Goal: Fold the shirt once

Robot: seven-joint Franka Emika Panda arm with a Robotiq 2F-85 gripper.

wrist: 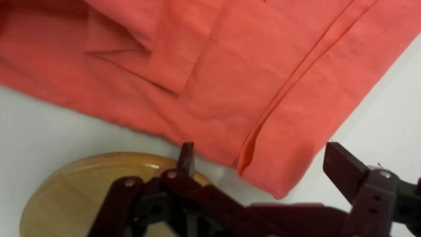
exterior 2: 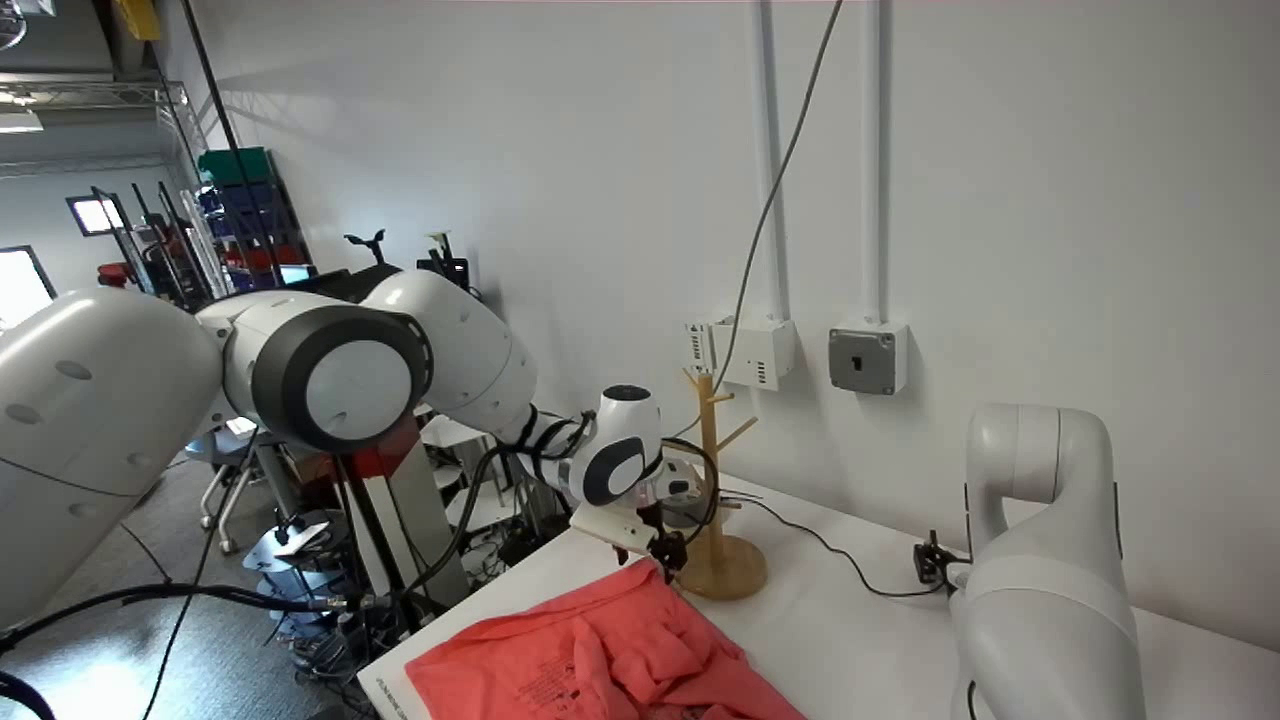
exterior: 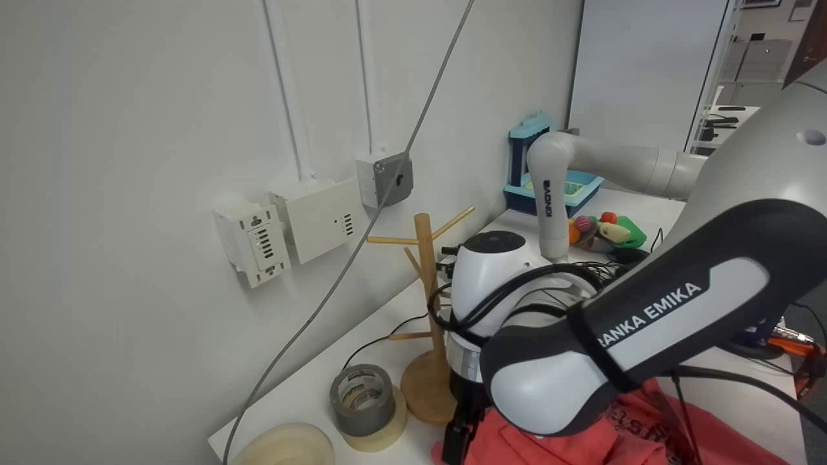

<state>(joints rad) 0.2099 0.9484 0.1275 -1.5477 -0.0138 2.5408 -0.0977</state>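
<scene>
The coral-red shirt (exterior: 581, 442) lies rumpled on the white table, with dark print showing in both exterior views (exterior 2: 600, 650). In the wrist view, the shirt (wrist: 230, 82) fills the upper part, and its folded corner points down between my fingertips. My gripper (wrist: 260, 146) is open wide, one finger on each side of that corner; nothing is held. In the exterior views my gripper (exterior: 462, 433) points down at the shirt's edge beside the wooden stand (exterior 2: 725, 570). The gripper (exterior 2: 668, 550) is partly hidden there by the wrist. Whether the fingers touch the cloth I cannot tell.
The stand's round base (wrist: 82, 197) lies under my left finger in the wrist view. Tape rolls (exterior: 363, 400) and a pale bowl (exterior: 284, 445) are near the wall. A second arm (exterior 2: 1050, 580) stands over the table. A cable (exterior 2: 830, 550) runs along the back.
</scene>
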